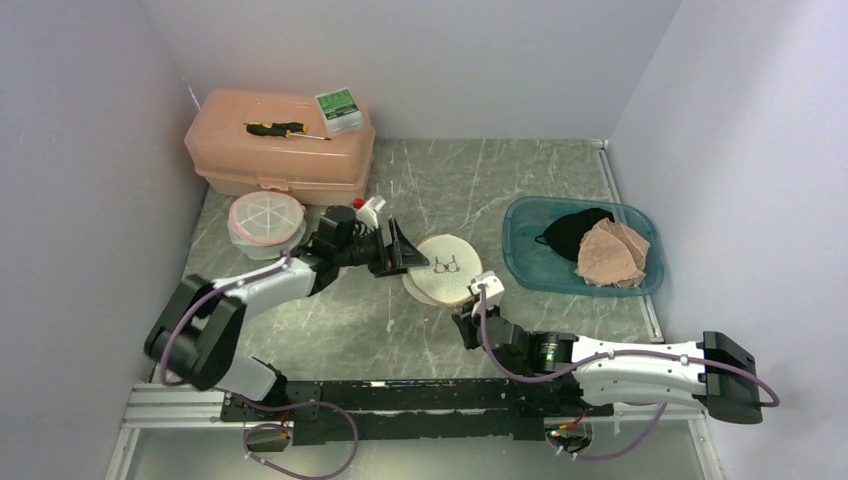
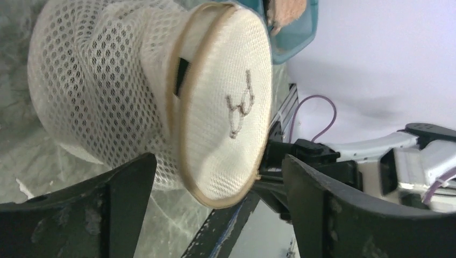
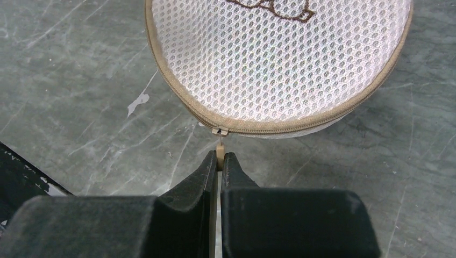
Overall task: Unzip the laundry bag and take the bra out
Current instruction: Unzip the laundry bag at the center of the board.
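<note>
One grey marbled table (image 1: 480, 190) carries everything noted here.

At its far left corner stands a pink toolbox (image 1: 270, 165), lid shut, with a screwdriver (image 1: 275, 129) and a small green box (image 1: 338, 110) lying on top.

To the right sits a teal tray (image 1: 528, 265) holding a black garment (image 1: 572, 230) and a beige garment (image 1: 612, 255), the beige partly over the black.

The laundry bag (image 1: 448, 280), round, white mesh with a tan zip (image 3: 279, 129), lies near the middle of the table, between my two grippers. I cannot tell what it holds through the mesh.

A second round item, a pink-rimmed mesh bag (image 1: 265, 222), rests just in front of the toolbox, well apart from the laundry bag.

My left gripper (image 2: 218, 161) is released: its jaws stand wide at the bag's left side. From the wrist view the bag's rim shows between the fingers; I cannot tell whether either one touches it.

My right gripper (image 3: 219, 158) is at the bag's near edge, clenched on the pull tab (image 3: 220, 146). The tab is pinched between the fingertips and leads up to the slider. Along that near edge the zip is open to the left of the slider and closed to the right.
</note>
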You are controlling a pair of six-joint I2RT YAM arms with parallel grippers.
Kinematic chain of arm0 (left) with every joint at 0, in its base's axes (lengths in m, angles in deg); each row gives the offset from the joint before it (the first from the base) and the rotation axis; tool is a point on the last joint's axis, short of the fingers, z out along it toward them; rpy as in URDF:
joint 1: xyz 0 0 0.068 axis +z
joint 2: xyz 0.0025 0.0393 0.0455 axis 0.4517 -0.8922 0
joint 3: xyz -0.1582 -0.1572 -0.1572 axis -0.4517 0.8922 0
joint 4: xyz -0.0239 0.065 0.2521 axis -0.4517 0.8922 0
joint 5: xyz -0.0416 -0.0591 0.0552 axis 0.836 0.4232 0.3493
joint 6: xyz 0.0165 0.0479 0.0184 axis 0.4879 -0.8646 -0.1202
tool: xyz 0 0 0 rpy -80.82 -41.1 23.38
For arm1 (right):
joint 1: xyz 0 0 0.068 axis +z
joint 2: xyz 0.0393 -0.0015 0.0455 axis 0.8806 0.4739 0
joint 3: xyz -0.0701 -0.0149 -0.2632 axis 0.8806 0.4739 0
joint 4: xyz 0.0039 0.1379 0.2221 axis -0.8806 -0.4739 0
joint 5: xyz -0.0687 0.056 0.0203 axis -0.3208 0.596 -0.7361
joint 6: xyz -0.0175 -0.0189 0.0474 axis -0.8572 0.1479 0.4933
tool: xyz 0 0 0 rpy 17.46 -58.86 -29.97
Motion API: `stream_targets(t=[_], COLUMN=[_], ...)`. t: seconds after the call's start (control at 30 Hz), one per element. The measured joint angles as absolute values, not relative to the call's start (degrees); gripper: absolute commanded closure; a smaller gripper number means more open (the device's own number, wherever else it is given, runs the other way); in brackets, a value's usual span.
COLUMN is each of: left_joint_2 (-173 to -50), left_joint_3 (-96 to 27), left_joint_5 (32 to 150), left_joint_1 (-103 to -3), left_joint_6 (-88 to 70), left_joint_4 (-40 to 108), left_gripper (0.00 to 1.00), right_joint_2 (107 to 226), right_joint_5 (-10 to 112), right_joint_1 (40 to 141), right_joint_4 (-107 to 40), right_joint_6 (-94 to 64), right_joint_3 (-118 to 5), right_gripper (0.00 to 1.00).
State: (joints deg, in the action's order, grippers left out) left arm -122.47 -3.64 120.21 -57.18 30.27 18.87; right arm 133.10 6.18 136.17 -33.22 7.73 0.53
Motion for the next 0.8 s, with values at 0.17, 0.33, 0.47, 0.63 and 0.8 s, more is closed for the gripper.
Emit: stream_targets(t=[0.17, 0.33, 0.47, 0.63, 0.8], left_joint_2=[-107.3, -93.0, -90.8, -96.8, -106.6], left_joint_3=[-2.0, -0.3, 1.7, 5.8, 4.4], left_joint_5=[112.7, 102.9, 91.2, 81.7, 77.6], left_joint_1=[-57.0, -61.1, -72.3, -81.1, -82.4], left_joint_6=[31.2, 37.6, 46.1, 56.2, 61.2], left_joint_4=[25.5, 31.1, 34.6, 35.0, 33.7], left_gripper=[0.06, 0.06, 0.06, 0.16, 0.24], right_joint_2=[133.5, 133.5, 133.7, 134.2, 134.2], right_joint_5=[6.0, 6.3, 6.8, 7.7, 7.8], right_joint_1=[136.1, 134.9, 133.3, 133.0, 133.0], right_joint_4=[-32.4, -31.5, -30.6, -30.2, -30.2], right_joint_6=[8.1, 8.1, 7.7, 7.4, 7.2], right_joint_3=[0.5, 0.5, 0.5, 0.5, 0.5], right_gripper=[1.0, 1.0, 1.0, 1.0, 1.0])
